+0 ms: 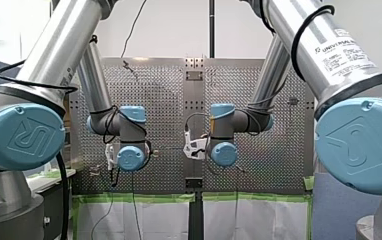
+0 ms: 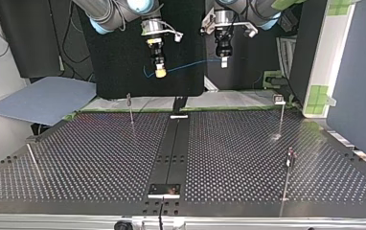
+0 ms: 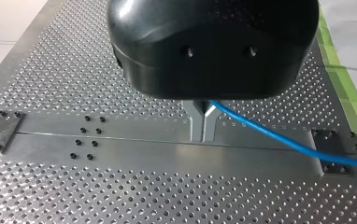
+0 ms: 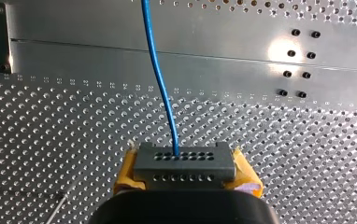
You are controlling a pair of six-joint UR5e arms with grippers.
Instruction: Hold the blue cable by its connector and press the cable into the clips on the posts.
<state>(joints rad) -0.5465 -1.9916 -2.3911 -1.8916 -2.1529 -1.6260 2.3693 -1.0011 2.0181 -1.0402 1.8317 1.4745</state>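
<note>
dark grey perforated connector [image 4: 184, 163], the firm hold, pinched in my right claw [image 4: 186, 175]; thin blue cable [image 4: 160, 88], surely floppy, nipped by my left claw [image 2: 223, 60] at the top view's one o'clock.

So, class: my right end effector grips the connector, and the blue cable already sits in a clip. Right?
No. My right end effector grips the connector, but the blue cable hangs in the air, clear of the posts, in no clip; the top view shows it.
</note>
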